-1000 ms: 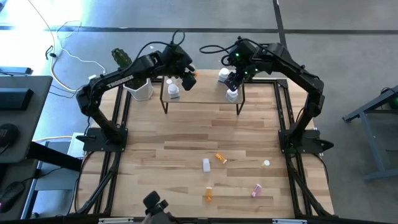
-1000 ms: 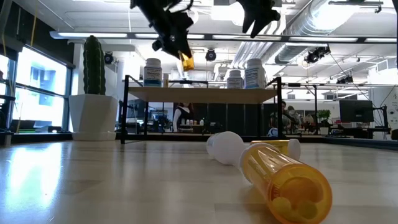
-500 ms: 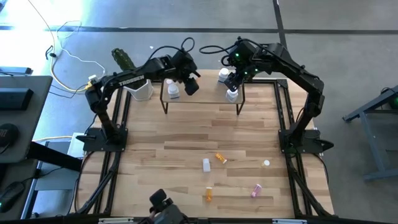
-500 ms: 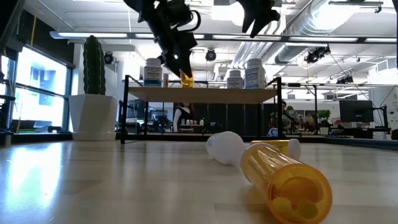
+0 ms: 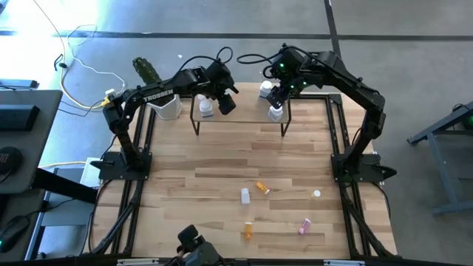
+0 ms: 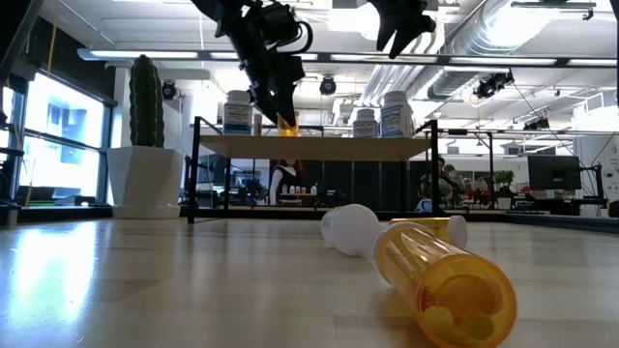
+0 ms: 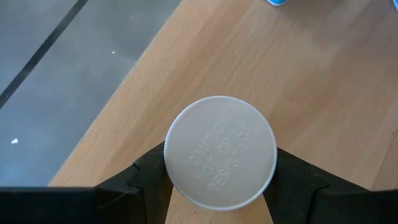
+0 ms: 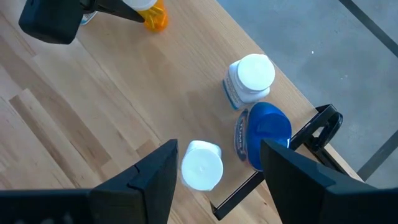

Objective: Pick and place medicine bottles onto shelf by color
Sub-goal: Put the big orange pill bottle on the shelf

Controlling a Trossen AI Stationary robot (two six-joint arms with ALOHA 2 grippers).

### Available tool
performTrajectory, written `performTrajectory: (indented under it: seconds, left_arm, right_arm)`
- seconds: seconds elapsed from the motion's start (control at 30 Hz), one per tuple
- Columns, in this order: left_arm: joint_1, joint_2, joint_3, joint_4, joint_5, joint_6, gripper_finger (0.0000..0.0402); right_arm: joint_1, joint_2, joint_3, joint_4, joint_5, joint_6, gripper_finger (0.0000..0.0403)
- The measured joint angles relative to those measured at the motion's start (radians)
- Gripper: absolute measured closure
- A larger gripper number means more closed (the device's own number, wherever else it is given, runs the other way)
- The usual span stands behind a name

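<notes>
Left gripper point(image 7: 221, 186), fingers clamped on an upright orange bottle point(image 6: 287, 123) held directly above the shelf point(image 6: 319, 146) near its left end, is nearer than the right gripper point(image 8: 217, 168), spread open over the far end's bottles.

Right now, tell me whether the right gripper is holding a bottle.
No: in its wrist view the right gripper is open, hovering above the shelf with nothing between its fingers.
</notes>
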Motion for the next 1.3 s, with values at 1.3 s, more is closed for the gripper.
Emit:
performTrajectory:
  seconds: [1.3]
  left_arm:
    - [0.000,-0.004,0.005,-0.030,0.004,0.046,0.0154]
  right_arm:
    - [0.000,0.000,0.000,0.000,-0.001,0.036,0.0187]
